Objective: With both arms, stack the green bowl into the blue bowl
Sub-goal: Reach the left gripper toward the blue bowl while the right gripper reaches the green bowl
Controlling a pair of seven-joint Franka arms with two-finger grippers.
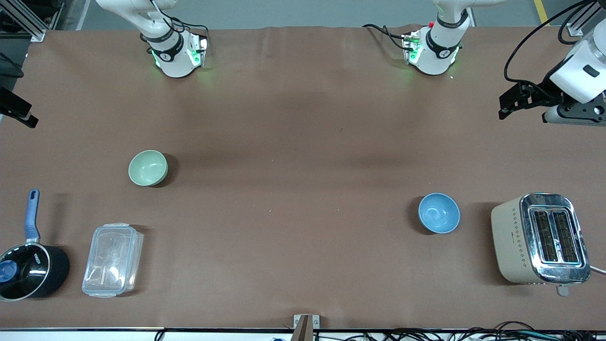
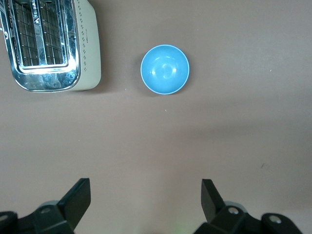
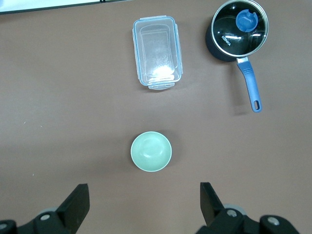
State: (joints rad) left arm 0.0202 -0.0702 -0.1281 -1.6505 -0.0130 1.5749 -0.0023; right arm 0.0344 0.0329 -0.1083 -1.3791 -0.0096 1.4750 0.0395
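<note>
The wide brown-covered bench [image 1: 303, 142] carries everything, and the cream-and-chrome two-slot toaster [image 1: 539, 239] serves as the landmark here. It stands at the left arm's end of the bench, with the small round blue bowl [image 1: 439, 212] just beside it on the side toward the right arm. The small round pale mint-green bowl [image 1: 148, 167] sits well apart from the toaster, toward the right arm's end and a little farther from the front camera than the toaster. A clear lidded plastic box [image 1: 112, 260] and a black saucepan with a blue handle [image 1: 28, 270] lie at that same end.

The likeliest trouble, as I judge it, is a smooth rim slipping out of a thin two-finger pinch, so the green bowl tips or drops on the long carry across to the toaster's side. A second risk is the left arm brushing the toaster while it steadies the blue bowl (the two stand close).

The left end effector [image 2: 146, 197] hangs high with fingers spread wide and nothing between them, the blue bowl well below. The right end effector [image 3: 145, 201] is likewise spread and empty, high over the bench, with the green bowl below it and not touched.
</note>
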